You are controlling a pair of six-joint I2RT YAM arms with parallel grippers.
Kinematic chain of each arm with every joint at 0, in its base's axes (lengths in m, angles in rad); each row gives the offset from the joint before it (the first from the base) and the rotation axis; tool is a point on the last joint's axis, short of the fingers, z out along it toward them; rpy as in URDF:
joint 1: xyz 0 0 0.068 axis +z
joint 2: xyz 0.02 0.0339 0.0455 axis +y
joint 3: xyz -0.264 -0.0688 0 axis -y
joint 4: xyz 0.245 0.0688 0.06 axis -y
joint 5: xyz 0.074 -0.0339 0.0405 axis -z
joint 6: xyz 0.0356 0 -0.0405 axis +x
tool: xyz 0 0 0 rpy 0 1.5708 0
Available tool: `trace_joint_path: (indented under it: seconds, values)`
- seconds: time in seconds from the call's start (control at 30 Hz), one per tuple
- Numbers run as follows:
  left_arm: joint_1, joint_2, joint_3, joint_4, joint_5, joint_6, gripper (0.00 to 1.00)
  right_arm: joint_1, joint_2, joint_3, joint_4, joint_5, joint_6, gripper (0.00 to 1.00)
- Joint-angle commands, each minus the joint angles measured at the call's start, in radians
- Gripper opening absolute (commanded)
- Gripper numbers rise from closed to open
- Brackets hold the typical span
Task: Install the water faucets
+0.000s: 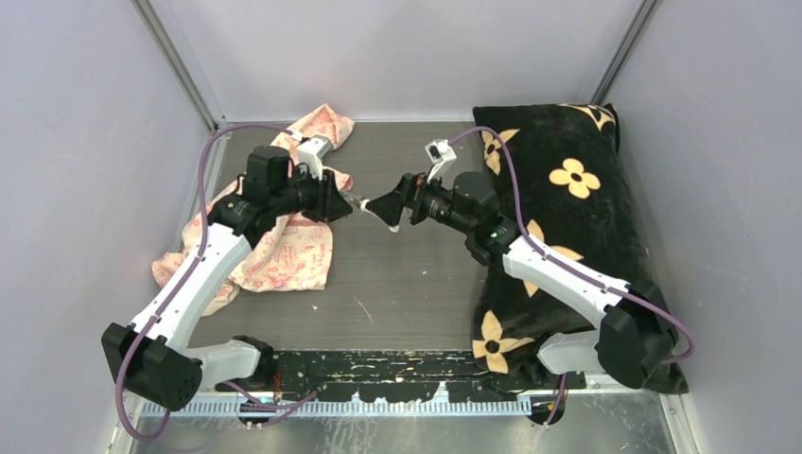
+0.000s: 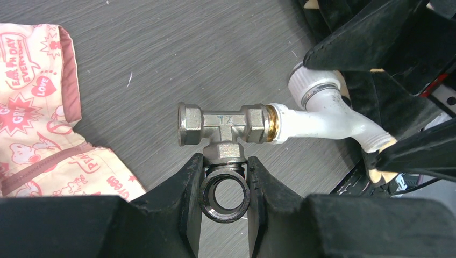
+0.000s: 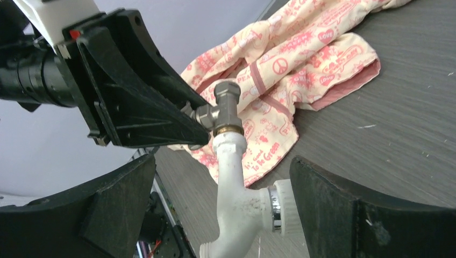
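Observation:
My left gripper (image 2: 225, 177) is shut on the dark ring and stem of a silver metal T fitting (image 2: 223, 124), held above the table. The white plastic tap (image 2: 328, 121) is joined by its brass-coloured tip to the fitting's right end and juts toward my right gripper (image 3: 223, 172). That gripper is open, its jaws wide on both sides of the tap (image 3: 236, 193). The tap's round knob (image 3: 285, 207) lies close to the right finger. In the top view the two grippers meet mid-table, left (image 1: 342, 200) and right (image 1: 386, 210), with the fitting (image 1: 355, 201) between them.
A pink and cream printed cloth (image 1: 293, 255) lies crumpled on the left of the dark table (image 1: 407, 274), under the left arm. A black cushion with yellow flowers (image 1: 567, 180) fills the right side. Grey walls enclose the area.

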Motion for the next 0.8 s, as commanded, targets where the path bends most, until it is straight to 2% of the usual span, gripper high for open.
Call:
trace_joint_path:
  seconds: [0.0, 0.2, 0.4, 0.77]
  values:
    - [0.000, -0.044, 0.052, 0.105, 0.035, -0.035, 0.00, 0.002, -0.012, -0.011, 0.032, -0.057, 0.011, 1.00]
    - [0.000, -0.034, 0.046, 0.133, 0.003, -0.081, 0.00, 0.001, -0.019, -0.050, 0.068, -0.123, 0.089, 1.00]
    - [0.000, -0.022, 0.039, 0.176, -0.031, -0.139, 0.00, 0.010, -0.031, -0.143, 0.279, -0.167, 0.190, 1.00]
    - [0.000, -0.019, 0.023, 0.193, -0.102, -0.170, 0.00, 0.117, -0.026, -0.100, 0.233, -0.153, 0.155, 1.00]
